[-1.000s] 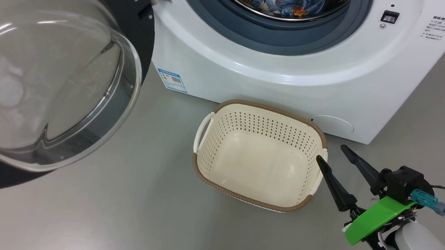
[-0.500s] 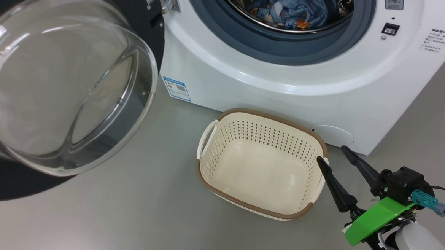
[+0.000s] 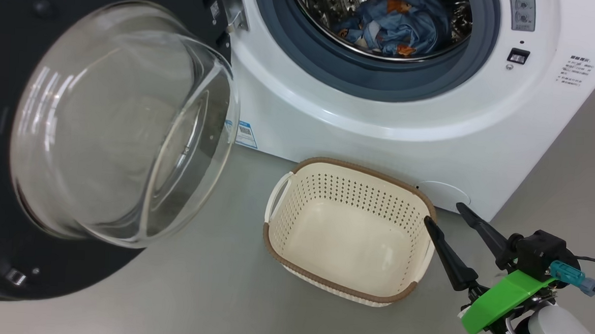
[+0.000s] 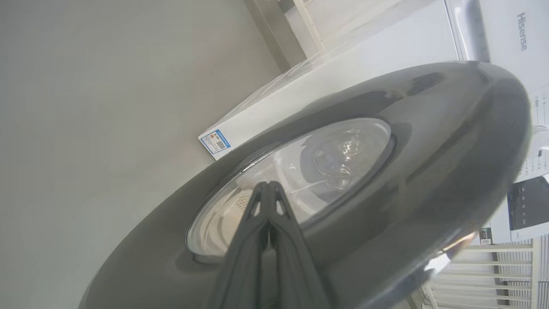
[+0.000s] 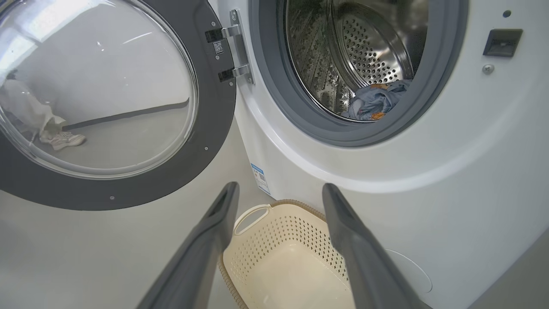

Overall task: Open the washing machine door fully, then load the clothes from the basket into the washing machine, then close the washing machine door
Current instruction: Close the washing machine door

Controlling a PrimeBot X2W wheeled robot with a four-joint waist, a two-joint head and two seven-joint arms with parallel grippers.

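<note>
Since the basket (image 3: 347, 241) sits bare on the floor (image 3: 194, 294) just before the washing machine (image 3: 381, 125), and the clothes (image 3: 391, 27) lie bundled low in the steel drum (image 5: 369, 51), loading looks done and the step in hand is judged to be the closing; the washing machine door (image 3: 116, 127) hangs wide on its hinge (image 5: 233, 51) at the left of the opening, glass bulge toward the head camera; left hand (image 4: 268, 186) clenched, fingers pressed together, grasping nothing, tips at or very near the door's outer face over the porthole (image 4: 334, 159), contact not certain; right hand (image 3: 443, 213) released, fingers spread, empty, hovering just beside the basket's right rim. To do it well: push on the black surround (image 4: 429, 141) toward the free edge rather than the slick glass; follow the hinge arc; check no cloth trails over the grey-blue gasket (image 3: 383, 85); keep right hand and basket clear of the swing; press until the door sits flush.
</note>
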